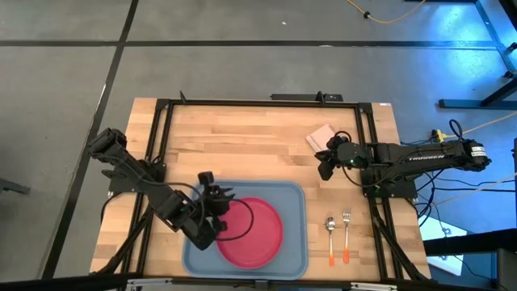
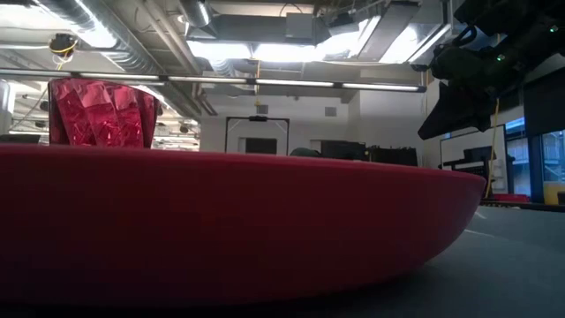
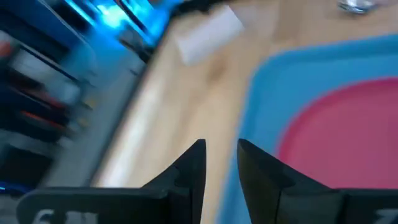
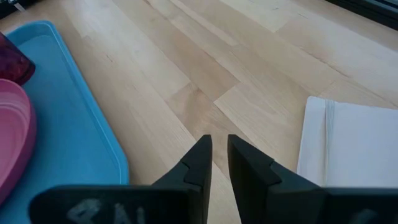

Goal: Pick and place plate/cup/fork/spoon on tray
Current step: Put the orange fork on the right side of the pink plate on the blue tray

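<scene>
The light blue tray (image 1: 291, 198) lies at the table's near middle. The pink-red plate (image 1: 258, 234) lies flat in it. The maroon cup (image 4: 12, 59) stands upright in the tray beside the plate; it also shows behind the plate in the low view (image 2: 101, 113), and my left arm hides it in the high view. The spoon (image 1: 329, 230) and the fork (image 1: 346, 228) lie side by side on the table right of the tray. My left gripper (image 1: 212, 187) hovers over the tray's far left part, open by a narrow gap, empty. My right gripper (image 1: 325, 166) is slightly open and empty.
A white folded napkin (image 1: 321, 136) lies on the table at the far right, just beyond my right gripper; it also shows in the right wrist view (image 4: 348, 146). A black frame runs along the table's edges. Bare wood lies between the tray and the napkin.
</scene>
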{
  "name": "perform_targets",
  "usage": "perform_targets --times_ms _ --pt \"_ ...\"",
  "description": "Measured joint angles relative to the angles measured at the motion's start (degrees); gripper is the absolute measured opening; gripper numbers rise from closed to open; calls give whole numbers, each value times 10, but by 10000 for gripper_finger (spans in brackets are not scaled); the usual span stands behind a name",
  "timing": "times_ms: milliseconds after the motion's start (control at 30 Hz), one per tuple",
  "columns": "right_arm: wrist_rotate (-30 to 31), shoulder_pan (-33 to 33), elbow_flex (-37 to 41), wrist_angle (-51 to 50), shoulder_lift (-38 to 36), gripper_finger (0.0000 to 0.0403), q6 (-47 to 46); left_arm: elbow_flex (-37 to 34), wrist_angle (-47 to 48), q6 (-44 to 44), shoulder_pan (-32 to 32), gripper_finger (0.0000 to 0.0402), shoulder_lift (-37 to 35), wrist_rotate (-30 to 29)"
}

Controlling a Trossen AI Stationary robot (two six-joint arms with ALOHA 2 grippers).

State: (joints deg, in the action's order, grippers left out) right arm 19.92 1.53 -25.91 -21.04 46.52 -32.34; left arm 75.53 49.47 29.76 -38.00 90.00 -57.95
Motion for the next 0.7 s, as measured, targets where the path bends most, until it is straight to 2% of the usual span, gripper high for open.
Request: perform_targets --times_ms 100,167,300,400,533,700 --pt "0 0 0 0 0 57 0 4 20 -47 0 84 -1 -41" --pt "0 0 0 -1 0 57 0 4 59 -43 0 84 -2 -45" --pt "0 0 0 -2 0 57 11 4 219 102 0 84 -27 -33" --pt "0 0 0 0 0 57 11 4 298 175 -4 84 -49 -31" --pt "0 0 0 8 0 57 11 -6 316 178 -14 84 -101 -62" --pt "1 0 0 21 0 57 11 -79 291 179 -25 84 -185 -79"
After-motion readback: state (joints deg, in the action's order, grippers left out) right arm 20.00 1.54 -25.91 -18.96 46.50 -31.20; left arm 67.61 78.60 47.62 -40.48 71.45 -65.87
